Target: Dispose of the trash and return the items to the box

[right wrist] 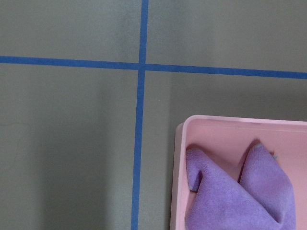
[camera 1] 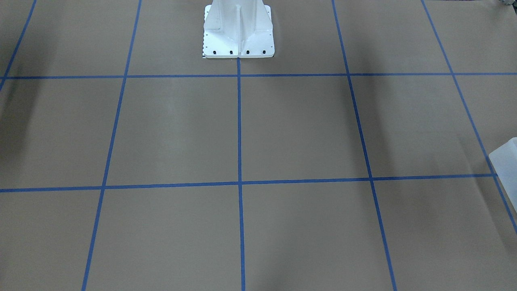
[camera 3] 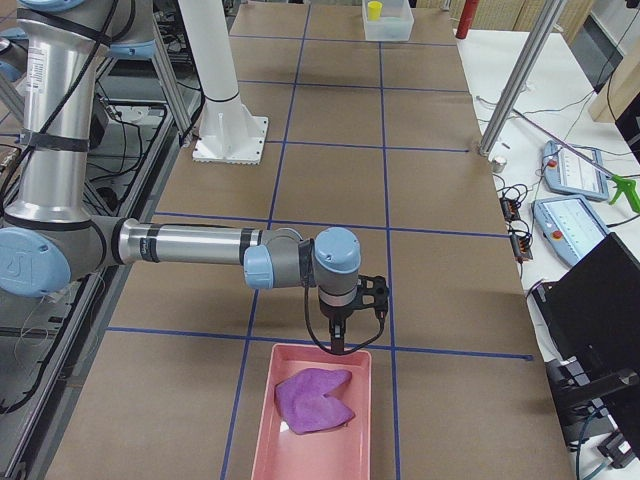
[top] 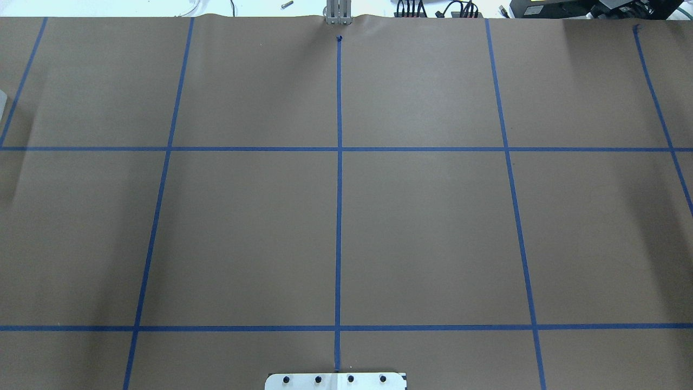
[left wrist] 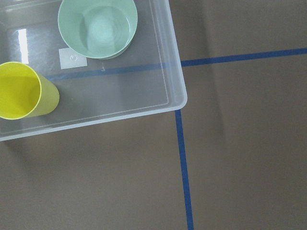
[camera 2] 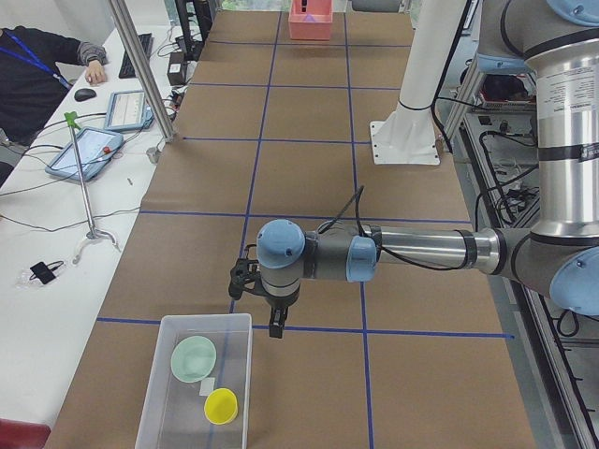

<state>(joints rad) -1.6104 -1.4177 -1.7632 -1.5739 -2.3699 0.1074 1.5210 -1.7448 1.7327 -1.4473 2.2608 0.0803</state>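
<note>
The whitish translucent box (camera 2: pixel 241 367) stands at the table's end near the left arm. It holds a mint green bowl (camera 2: pixel 194 359) and a yellow cup (camera 2: pixel 221 406). The left wrist view looks down on the box (left wrist: pixel 173 76), the bowl (left wrist: pixel 98 28) and the cup (left wrist: pixel 21 91). My left gripper (camera 2: pixel 272 324) hangs just beside the box's far corner; I cannot tell whether it is open or shut. My right gripper (camera 3: pixel 338 345) hangs over the near rim of a pink tray (camera 3: pixel 268 430) that holds a purple cloth (camera 3: pixel 315 400); I cannot tell its state either.
The white robot base (camera 1: pixel 238 32) stands at the table's middle edge. Brown paper with blue tape lines covers the table. A corner of the box (camera 1: pixel 505 159) shows at the front-facing view's right edge. Operators' tablets (camera 2: pixel 89 150) lie on a side desk.
</note>
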